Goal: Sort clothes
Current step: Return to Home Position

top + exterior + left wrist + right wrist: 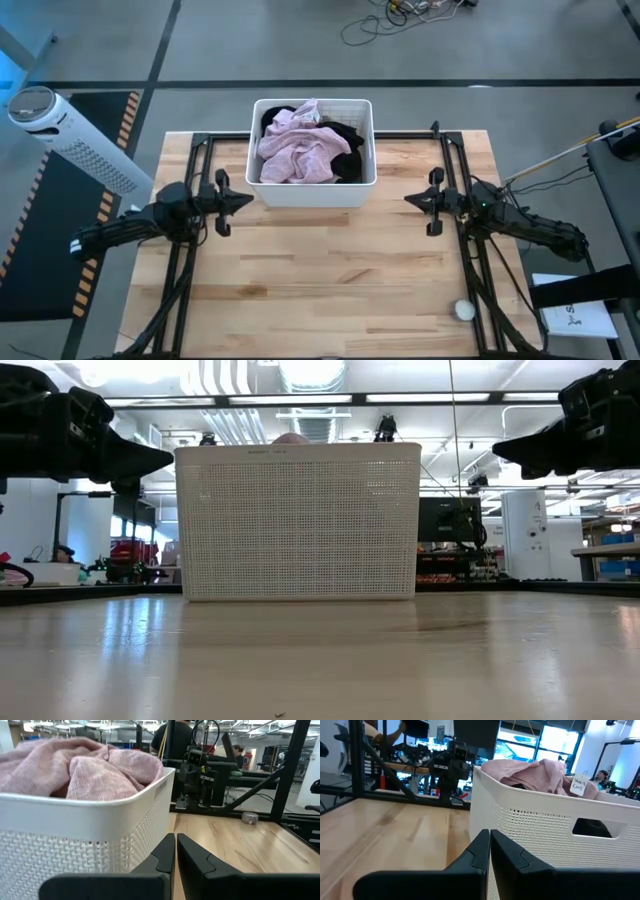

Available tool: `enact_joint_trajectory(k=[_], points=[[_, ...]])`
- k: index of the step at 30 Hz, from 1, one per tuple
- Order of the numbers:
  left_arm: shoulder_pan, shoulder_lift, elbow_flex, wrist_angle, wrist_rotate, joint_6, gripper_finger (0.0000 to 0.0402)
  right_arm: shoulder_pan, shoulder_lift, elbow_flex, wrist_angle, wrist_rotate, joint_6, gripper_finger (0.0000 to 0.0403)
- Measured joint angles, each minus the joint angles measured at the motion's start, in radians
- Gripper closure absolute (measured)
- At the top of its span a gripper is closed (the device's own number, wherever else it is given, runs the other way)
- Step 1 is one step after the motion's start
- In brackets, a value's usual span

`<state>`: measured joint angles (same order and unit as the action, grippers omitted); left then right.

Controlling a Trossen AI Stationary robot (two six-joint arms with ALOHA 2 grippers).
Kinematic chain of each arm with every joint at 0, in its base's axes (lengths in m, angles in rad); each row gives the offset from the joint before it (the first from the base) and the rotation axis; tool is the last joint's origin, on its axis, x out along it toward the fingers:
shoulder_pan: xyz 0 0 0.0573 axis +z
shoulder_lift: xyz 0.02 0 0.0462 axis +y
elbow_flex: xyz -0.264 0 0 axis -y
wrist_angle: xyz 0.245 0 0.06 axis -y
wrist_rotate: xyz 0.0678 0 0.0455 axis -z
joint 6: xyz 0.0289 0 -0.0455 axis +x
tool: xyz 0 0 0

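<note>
Table (pixel 330 270) basket (pixel 310 195) hides black clothes (pixel 348 135) from low view

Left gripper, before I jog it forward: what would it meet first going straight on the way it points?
Probably the basket, at its near corner just beside the left gripper; depth is unclear. If it slips past, the right gripper faces it.

Likely a robotics lab: exposed ceiling ducts (pixel 312 378), monitors (pixel 450 520), cluttered benches (pixel 60 573).
</note>
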<state>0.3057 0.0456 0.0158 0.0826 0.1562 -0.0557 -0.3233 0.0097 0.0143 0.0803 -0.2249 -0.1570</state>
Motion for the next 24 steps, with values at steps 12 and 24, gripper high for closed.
enact_joint_trajectory(k=[12,24], points=[[0.0,0.062,0.001,-0.001,0.0,-0.014,0.0394,0.0,0.0,0.0,0.0,0.0,-0.012,0.0403],[0.0,0.131,0.002,-0.001,0.0,-0.014,0.039,0.0,0.0,0.0,0.0,0.0,-0.011,0.0403]])
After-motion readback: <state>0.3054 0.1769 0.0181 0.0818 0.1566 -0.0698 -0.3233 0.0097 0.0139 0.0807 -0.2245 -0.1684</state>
